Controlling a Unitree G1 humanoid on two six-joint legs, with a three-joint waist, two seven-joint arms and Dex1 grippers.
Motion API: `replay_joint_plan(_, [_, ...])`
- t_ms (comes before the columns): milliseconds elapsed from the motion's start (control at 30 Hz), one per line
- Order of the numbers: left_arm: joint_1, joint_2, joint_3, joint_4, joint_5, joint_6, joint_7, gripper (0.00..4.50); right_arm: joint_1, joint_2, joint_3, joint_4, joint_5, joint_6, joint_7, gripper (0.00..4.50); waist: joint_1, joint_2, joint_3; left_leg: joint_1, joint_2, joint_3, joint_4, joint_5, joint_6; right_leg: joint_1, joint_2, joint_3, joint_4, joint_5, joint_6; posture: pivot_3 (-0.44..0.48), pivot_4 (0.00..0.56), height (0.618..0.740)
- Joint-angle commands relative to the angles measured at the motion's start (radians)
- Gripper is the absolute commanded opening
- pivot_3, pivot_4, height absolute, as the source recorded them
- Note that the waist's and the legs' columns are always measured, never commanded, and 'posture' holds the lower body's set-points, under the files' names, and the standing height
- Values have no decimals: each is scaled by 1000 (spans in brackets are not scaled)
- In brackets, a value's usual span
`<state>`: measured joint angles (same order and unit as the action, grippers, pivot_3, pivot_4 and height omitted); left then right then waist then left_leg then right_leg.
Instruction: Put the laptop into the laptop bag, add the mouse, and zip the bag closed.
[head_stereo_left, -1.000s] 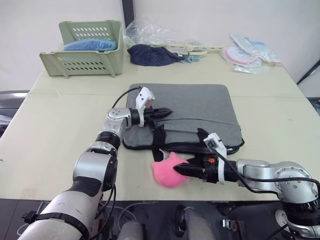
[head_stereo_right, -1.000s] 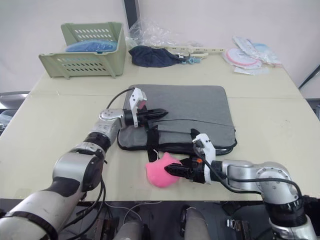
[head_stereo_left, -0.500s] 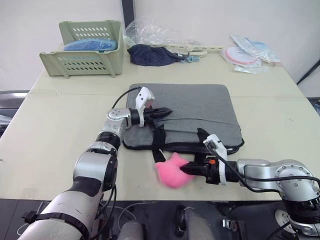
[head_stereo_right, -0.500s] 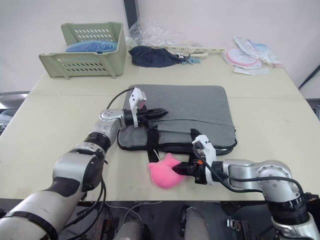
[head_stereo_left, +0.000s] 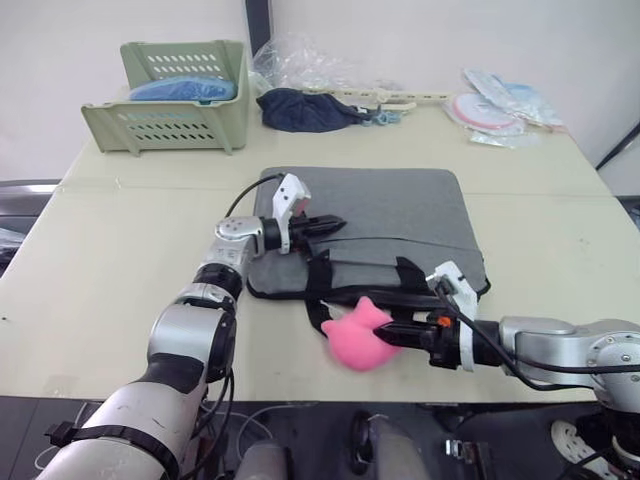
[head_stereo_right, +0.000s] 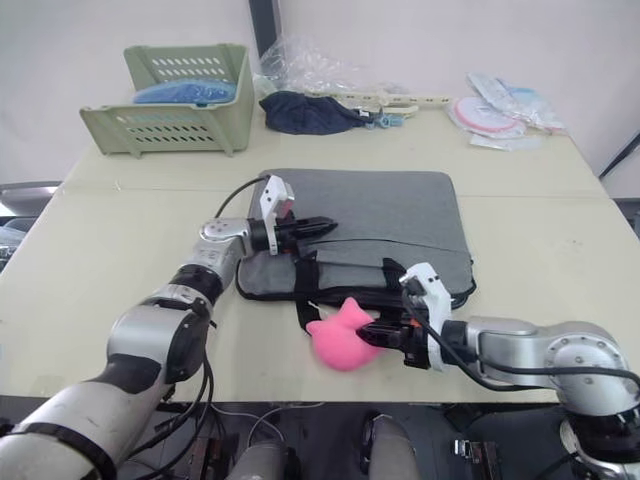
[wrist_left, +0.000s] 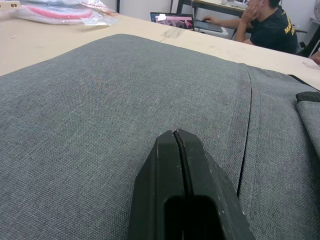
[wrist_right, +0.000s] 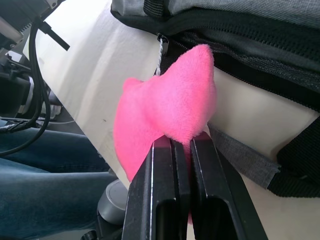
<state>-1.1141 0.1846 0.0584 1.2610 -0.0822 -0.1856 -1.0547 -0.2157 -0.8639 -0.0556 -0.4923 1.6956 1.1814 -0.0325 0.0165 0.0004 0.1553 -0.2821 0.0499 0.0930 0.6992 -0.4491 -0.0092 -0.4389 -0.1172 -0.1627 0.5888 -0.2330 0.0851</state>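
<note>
Nearest the counter's (head_stereo_left: 100, 300) front edge, the right gripper (head_stereo_left: 393, 334) pinched a fluffy pink plush toy (head_stereo_left: 356, 337), its fingers pressed together on the fabric. The right wrist view made that hold plain: the two black fingers (wrist_right: 165, 200) sat nearly touching with a fold of the plush (wrist_right: 165, 120) caught between them, the toy hanging on a thin cord just beside the bag's dark zipper edge (wrist_right: 250, 40), and a person's jeans-clad legs showed below the counter edge. From the head camera the toy lay just in front of the grey laptop bag (head_stereo_right: 390, 215), near its black strap (head_stereo_right: 305, 285). The bag lay flat in the middle of the counter. The left gripper (head_stereo_left: 330, 224) rested on the bag's top near its left end, fingers pressed together with nothing between them; the left wrist view showed the closed fingers (wrist_left: 182, 175) lying on the grey weave beside a seam line, and beyond the counter's far side a person seated at a desk with an open laptop screen. The task's laptop and mouse could not be made out. Along the counter's far edge stood a green basket (head_stereo_left: 170, 110) at the left corner, a dark cloth (head_stereo_left: 305, 110) and clear plastic bags (head_stereo_left: 310, 68) in the middle, and packaged items (head_stereo_left: 500, 105) toward the right corner.
</note>
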Motion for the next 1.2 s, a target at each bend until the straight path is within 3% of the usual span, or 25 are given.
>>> replay_joint_plan(33, [54,-14,-36,45,56,16,3,0,10,-50,-35,-47,80,-49,-32,21,5,0,0,0,0,0,0,0,0,0,0,0,0,0,0,0,150,740])
replay_joint_plan(633, [97,-12,-114,53,135,-25,34,0,47,-168,-14,-101,202,-190,-113,21,10,-2,-6,1,0,-1,0,-3,5,6,0,-2,-7,2,3,0,150,740])
replay_joint_plan(1200, [112,-11,-118,53,131,-23,32,0,265,-268,-153,-126,188,-215,-61,21,10,-2,-11,2,0,-1,1,-5,9,10,0,-3,-15,5,7,0,150,740])
